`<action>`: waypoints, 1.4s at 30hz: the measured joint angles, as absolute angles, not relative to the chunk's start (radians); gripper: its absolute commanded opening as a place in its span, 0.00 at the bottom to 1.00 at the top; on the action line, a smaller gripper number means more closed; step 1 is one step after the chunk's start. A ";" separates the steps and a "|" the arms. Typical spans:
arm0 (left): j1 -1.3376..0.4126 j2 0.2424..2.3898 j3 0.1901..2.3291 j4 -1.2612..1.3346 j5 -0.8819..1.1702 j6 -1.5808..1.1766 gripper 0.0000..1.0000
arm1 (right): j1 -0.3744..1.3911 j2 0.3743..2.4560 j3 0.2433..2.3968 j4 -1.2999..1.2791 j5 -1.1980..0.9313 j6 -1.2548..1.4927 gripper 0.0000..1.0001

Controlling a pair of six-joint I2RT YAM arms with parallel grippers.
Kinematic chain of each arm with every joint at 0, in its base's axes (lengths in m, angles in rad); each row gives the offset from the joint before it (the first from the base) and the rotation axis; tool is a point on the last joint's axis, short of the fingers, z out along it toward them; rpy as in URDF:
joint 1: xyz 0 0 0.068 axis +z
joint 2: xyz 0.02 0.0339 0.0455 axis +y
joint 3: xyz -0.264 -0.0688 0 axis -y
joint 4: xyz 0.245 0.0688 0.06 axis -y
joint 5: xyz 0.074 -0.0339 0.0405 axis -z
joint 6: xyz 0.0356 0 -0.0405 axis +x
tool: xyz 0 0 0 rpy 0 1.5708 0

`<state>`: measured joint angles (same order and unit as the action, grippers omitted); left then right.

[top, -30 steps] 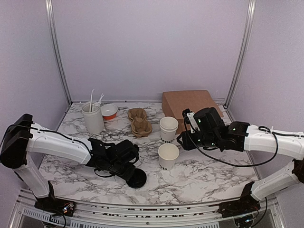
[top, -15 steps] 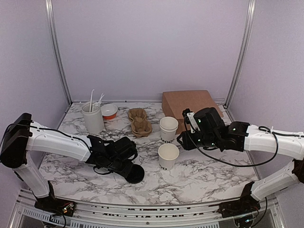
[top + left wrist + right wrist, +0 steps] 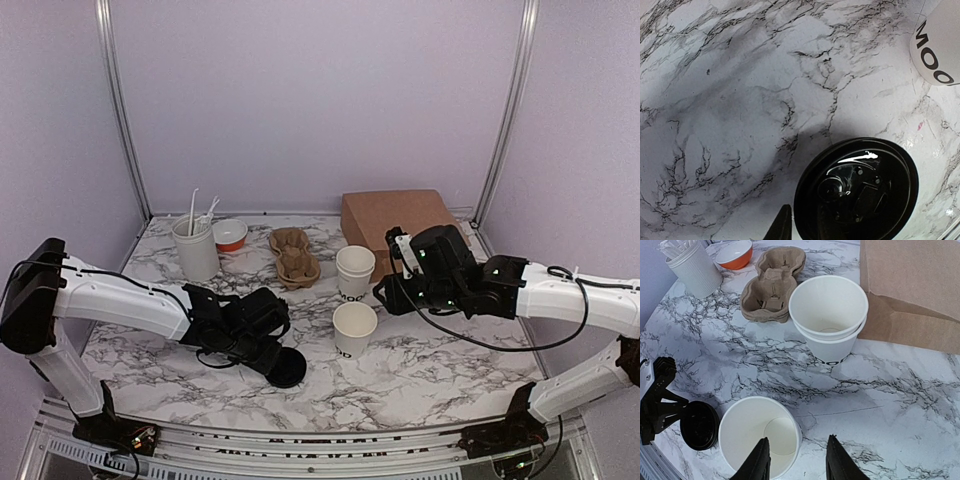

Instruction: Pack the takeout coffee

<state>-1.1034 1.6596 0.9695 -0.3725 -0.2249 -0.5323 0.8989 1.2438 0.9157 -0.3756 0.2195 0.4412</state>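
No lidded takeout coffee shows in any view. A loose black lid (image 3: 285, 368) (image 3: 855, 192) lies on the marble in front of my left gripper (image 3: 266, 350) (image 3: 810, 231). One finger (image 3: 782, 225) stands just outside the lid's rim. The other finger is lost against the black plastic. A lidless white cup (image 3: 355, 328) (image 3: 760, 440) stands mid-table. Two stacked lidless cups (image 3: 355, 270) (image 3: 829, 315) stand behind it. My right gripper (image 3: 383, 296) (image 3: 797, 460) hovers open over the near cup's right rim, holding nothing.
A brown paper bag (image 3: 395, 215) (image 3: 915, 285) lies at the back right. A cardboard cup carrier (image 3: 295, 258) (image 3: 772, 287), a white ribbed holder with utensils (image 3: 195, 248) and an orange bowl (image 3: 230, 235) sit along the back left.
The left gripper and the black lid have shifted together slightly up and left on the table. The right arm has not moved.
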 measured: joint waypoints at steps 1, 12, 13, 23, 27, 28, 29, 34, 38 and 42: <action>-1.103 1.660 0.970 -0.372 -0.225 -0.533 0.21 | 0.899 1.244 0.916 -0.376 0.220 0.441 0.36; -1.103 1.667 0.970 -0.373 -0.225 -0.534 0.21 | 0.899 1.244 0.916 -0.376 0.220 0.441 0.37; -1.103 1.669 0.970 -0.373 -0.225 -0.534 0.21 | 0.899 1.244 0.916 -0.376 0.220 0.441 0.37; -1.103 1.684 0.970 -0.373 -0.228 -0.533 0.17 | 0.899 1.244 0.916 -0.375 0.220 0.442 0.42; -1.103 1.688 0.970 -0.373 -0.229 -0.533 0.13 | 0.899 1.244 0.916 -0.375 0.220 0.441 0.42; -1.103 1.689 0.970 -0.373 -0.230 -0.533 0.12 | 0.899 1.244 0.916 -0.375 0.220 0.441 0.43; -1.103 1.690 0.970 -0.373 -0.231 -0.533 0.11 | 0.899 1.244 0.916 -0.376 0.220 0.441 0.43; -1.103 1.691 0.970 -0.373 -0.244 -0.532 0.06 | 0.899 1.243 0.916 -0.376 0.223 0.441 0.43; -1.103 1.691 0.970 -0.381 -0.263 -0.530 0.03 | 0.899 1.240 0.916 -0.376 0.227 0.441 0.43; -1.093 1.691 0.984 -0.398 -0.285 -0.524 0.02 | 0.899 1.233 0.916 -0.376 0.229 0.441 0.44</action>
